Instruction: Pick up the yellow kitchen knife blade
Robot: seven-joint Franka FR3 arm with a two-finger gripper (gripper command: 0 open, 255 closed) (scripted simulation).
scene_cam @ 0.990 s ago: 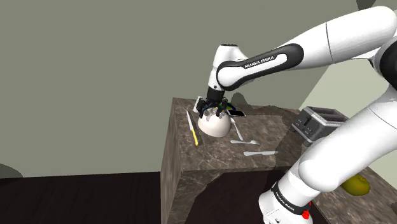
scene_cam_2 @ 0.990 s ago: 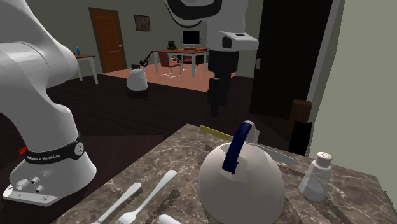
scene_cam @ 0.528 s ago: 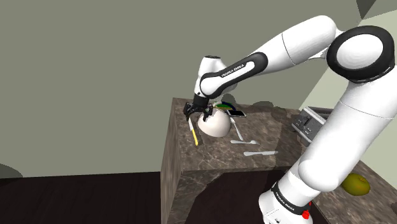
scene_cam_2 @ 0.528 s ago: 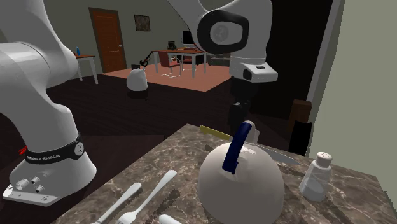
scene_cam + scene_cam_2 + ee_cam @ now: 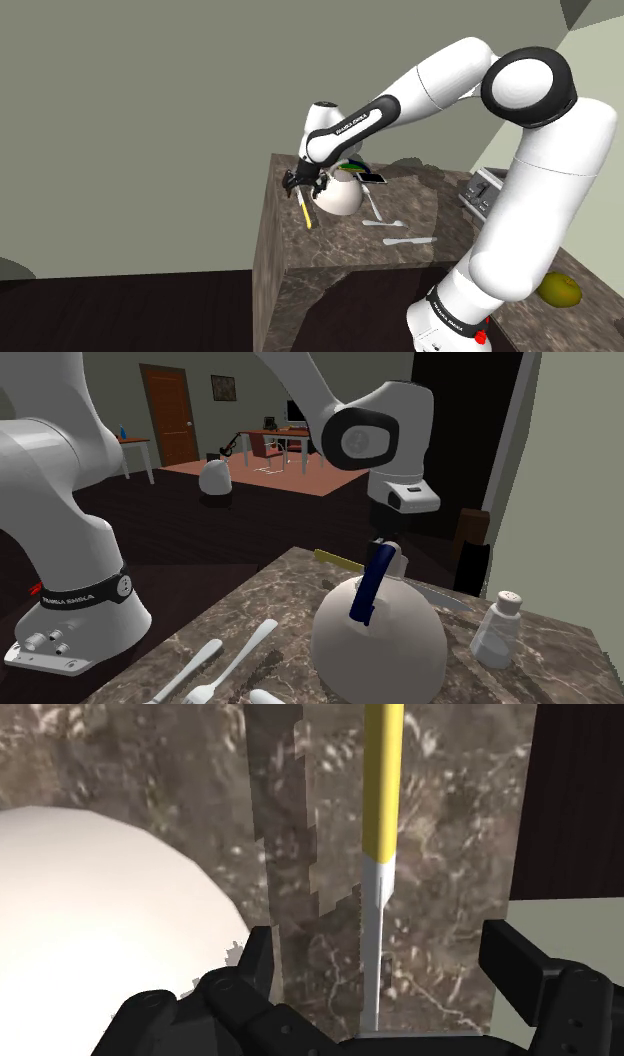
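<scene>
The gripper point(image 5: 382, 956) is released, jaws spread, over the marble counter point(image 5: 450, 824). The yellow-handled knife point(image 5: 382, 804) lies flat directly below, centred in the jaw gap and not gripped, near the counter's left edge in the shoulder view. Its long axis runs crosswise to the gap. The white kettle point(image 5: 90, 924) crowds one finger. The blade tip is hidden.

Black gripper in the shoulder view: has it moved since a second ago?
Yes. The black gripper shifted toward the view's left, off the white domed pot, over the yellow-handled knife.
</scene>
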